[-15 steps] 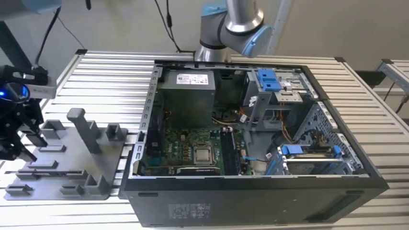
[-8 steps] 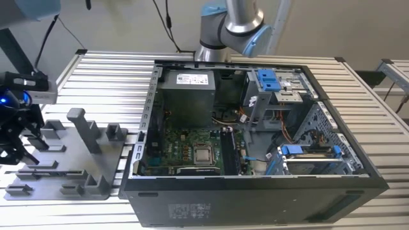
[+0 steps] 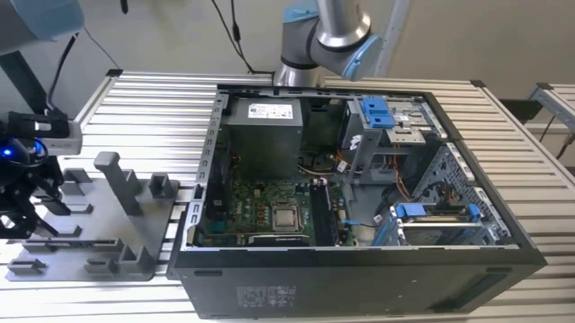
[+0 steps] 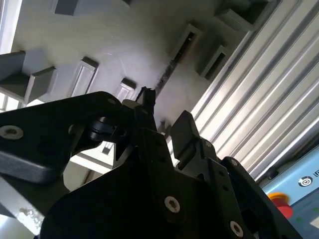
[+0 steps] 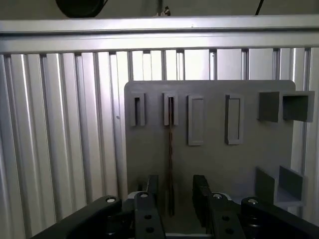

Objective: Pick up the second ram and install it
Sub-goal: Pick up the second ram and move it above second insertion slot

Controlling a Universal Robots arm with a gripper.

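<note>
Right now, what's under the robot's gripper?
The second ram stands on edge in the grey holder, between the fingers of the open gripper. Its flat sides and bottom edge are hidden.

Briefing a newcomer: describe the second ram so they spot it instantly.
Find the grey slotted plate on the ribbed table. The second ram stands on edge in one slot, a thin dark strip that the gripper straddles; neighbouring slots look empty.
</note>
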